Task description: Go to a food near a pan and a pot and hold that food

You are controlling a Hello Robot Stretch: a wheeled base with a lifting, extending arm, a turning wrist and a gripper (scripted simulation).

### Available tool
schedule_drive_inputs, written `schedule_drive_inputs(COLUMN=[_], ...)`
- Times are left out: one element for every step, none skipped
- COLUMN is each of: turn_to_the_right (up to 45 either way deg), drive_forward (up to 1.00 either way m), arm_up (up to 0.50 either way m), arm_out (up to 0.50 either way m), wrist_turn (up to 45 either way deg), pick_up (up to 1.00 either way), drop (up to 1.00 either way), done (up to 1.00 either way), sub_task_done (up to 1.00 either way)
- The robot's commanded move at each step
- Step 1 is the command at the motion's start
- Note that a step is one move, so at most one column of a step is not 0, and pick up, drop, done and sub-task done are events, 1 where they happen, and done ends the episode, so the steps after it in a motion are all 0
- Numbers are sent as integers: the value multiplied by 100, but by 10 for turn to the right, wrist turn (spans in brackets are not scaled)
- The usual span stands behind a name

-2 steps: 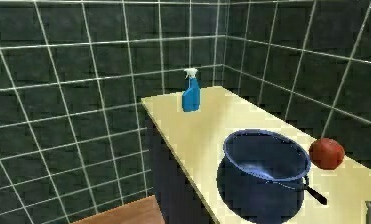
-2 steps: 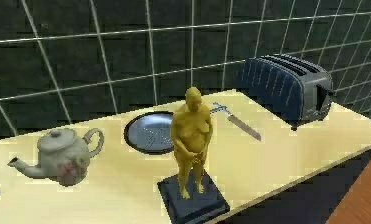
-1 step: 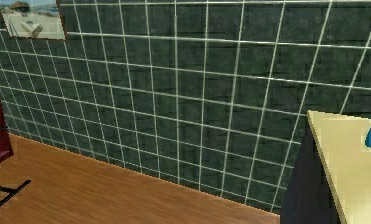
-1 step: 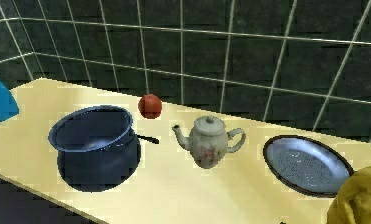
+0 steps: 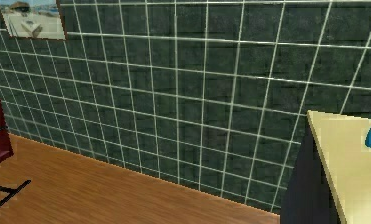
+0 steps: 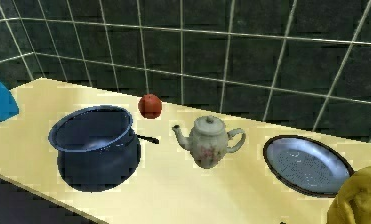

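Here's the pale yellow countertop, running along a dark green tiled wall. The food is right there: a small red round thing, an apple by the look of it, sitting on the counter near the wall. Just in front of it and a touch to the arm side view's left stands a big dark blue pot, its black handle pointing toward the apple's side. To the right of the pot there's a white teapot with a flowered pattern, upright, spout facing the pot. Further right lies a round shallow pan, dark rim and grey-blue inside, well apart from the apple. A blue object pokes in at the left edge, and a yellow lump sits in the bottom right corner. In the forward view there's more tiled wall, a wooden floor, a framed picture up in the top left, and the counter's end at the right edge. As for the gripper, I cannot tell its state, so nothing can be placed relative to it.
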Motion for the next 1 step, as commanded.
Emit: schedule_drive_inputs(turn_to_the_right=[0], drive_forward=[0], arm_up=[38], arm_out=[0], wrist_turn=[0], pick_up=[0], drop=[0], done=[0], sub_task_done=[0])
